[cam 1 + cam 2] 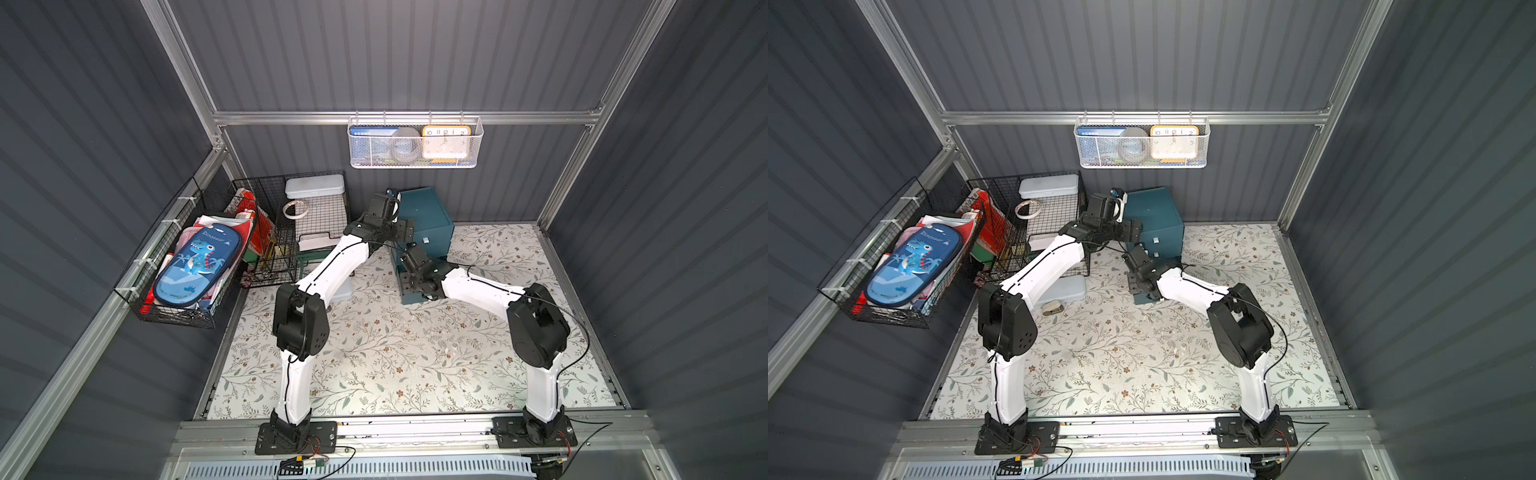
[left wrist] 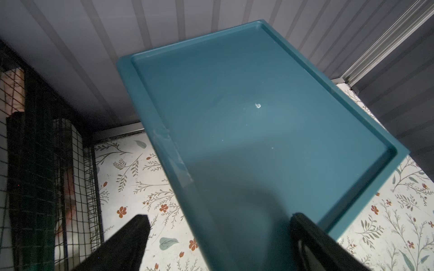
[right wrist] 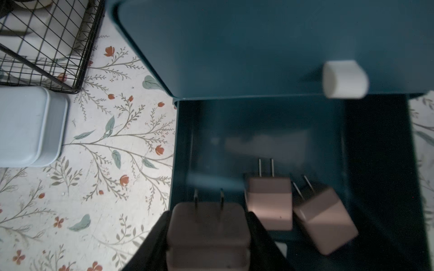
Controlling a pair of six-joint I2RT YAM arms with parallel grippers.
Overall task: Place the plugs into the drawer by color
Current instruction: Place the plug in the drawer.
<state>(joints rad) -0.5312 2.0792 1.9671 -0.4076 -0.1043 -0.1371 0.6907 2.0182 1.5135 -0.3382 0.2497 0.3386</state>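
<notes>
Gripping a pale pink rounded-cube plug [image 3: 206,218], the right claw [image 3: 207,244] should lower into the open dark teal drawer [image 3: 234,122] beside two pink plugs [image 3: 270,204] before releasing; left claw [image 2: 220,223] gapes empty.

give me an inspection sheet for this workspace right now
surface: floral-print mat, no loose plugs seen on it
job's things: teal drawer cabinet, lowest drawer open; two pink plugs inside; third pink plug in the right gripper
clutter: black wire rack, tape roll, pale blue tin
grippers: left gripper open over the cabinet top; right gripper shut on the third pink plug
cables: black cable along the right arm
surroundings: white wall basket with clock; side basket with dinosaur pencil case
</notes>
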